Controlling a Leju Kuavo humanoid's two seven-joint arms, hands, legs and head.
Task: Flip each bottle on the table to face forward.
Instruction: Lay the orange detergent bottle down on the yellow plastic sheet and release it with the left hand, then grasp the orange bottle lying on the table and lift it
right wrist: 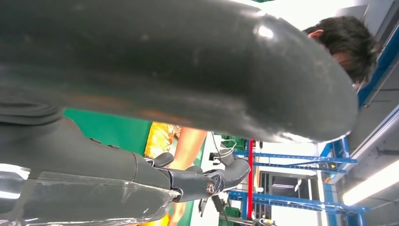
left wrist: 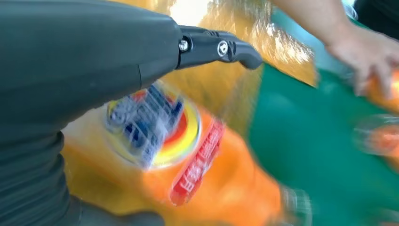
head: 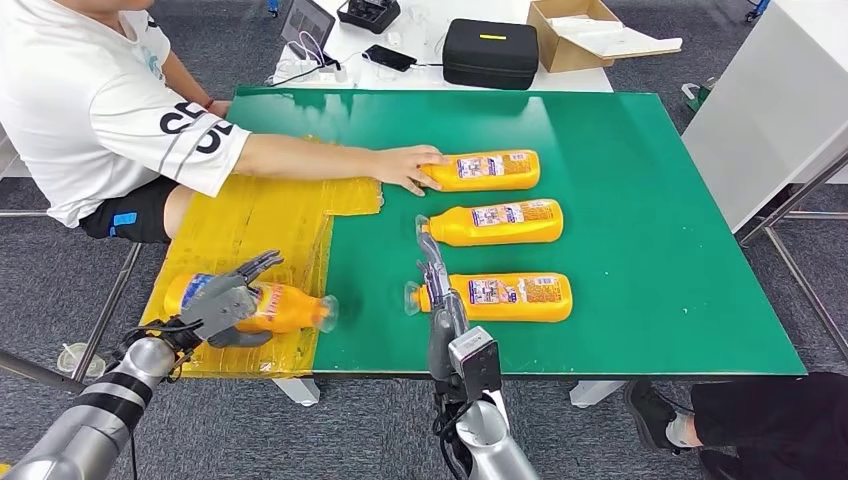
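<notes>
The green table (head: 650, 250) carried 3 orange bottles lying on their sides in a column, all with their white back labels up and caps pointing toward the robot's left. A 4th bottle lay apart from them on the yellow taped sheet (head: 260, 225) at the table's near left corner. A person in a white shirt (head: 90, 100) sat at the far left, a hand (head: 405, 165) resting on the neck of the far bottle (head: 485, 170).

Judged from this layout, the step in hand was the flip of the held bottle (head: 275, 308): the left wrist view showed its coloured front label (left wrist: 155, 125) facing the camera, so that one looked nearly or fully turned, while the 3 on the green still waited. The next move would call for settling this bottle front-up and letting go without rolling it, then reaching for the near bottle (head: 505, 297).

The left arm came in low from the near left corner, with the left hand (head: 222, 308) draped over the bottle's base end. Its thumb lay under the near side and its fingers were spread over the top, so it appeared to grip the bottle loosely. The right arm rose upright at the table's near edge. The right hand (head: 436, 285) stood edge-on with fingers extended and close together, tips near the middle bottle (head: 500, 222), beside the near bottle's cap and holding nothing.
</notes>
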